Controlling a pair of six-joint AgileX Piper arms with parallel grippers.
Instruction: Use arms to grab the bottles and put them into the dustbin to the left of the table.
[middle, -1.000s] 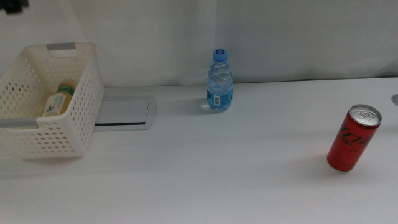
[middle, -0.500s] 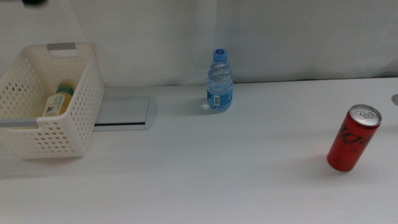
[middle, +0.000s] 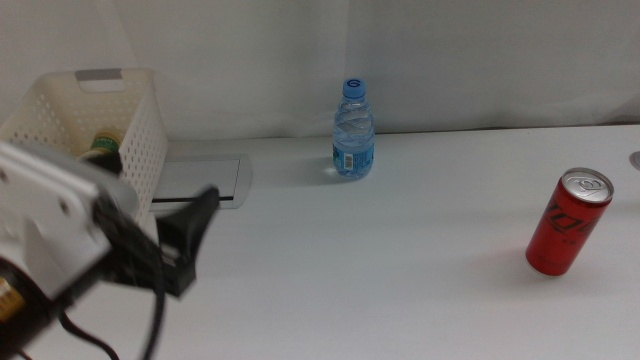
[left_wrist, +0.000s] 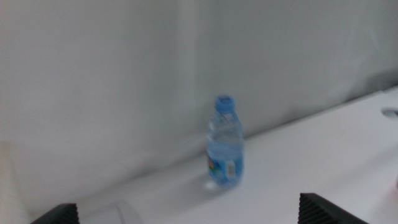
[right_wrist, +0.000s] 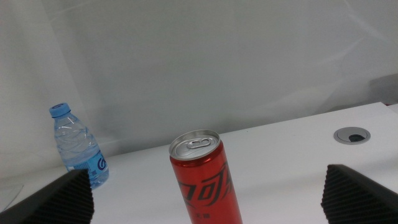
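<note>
**Left arm in front of the dustbin, jaws spread**

You are seeing the left gripper (middle: 190, 235) standing released and empty, the water bottle (middle: 353, 131) upright well ahead of it. The tea bottle (middle: 103, 148) is lying in the dustbin (middle: 135, 125) behind it. The right gripper (right_wrist: 205, 211) (also spread) is facing the red can (right_wrist: 205, 177).

Left arm casing (middle: 45, 205): bulky white shell with rounded edges, a small dark screw hole on its face.
Left arm lower parts: black blocky mount under the white shell, ending in a dark pointed claw piece.
Cable (middle: 155, 320): thin black lead looping down off the black mount.
Label: a sliver of yellow at the arm's near end, too small to read.
Left pincer (left_wrist: 186, 214): two dark tips with fine ribbed faces.
Right pincer (right_wrist: 208, 199): two dark tips, same ribbed texture.
</note>
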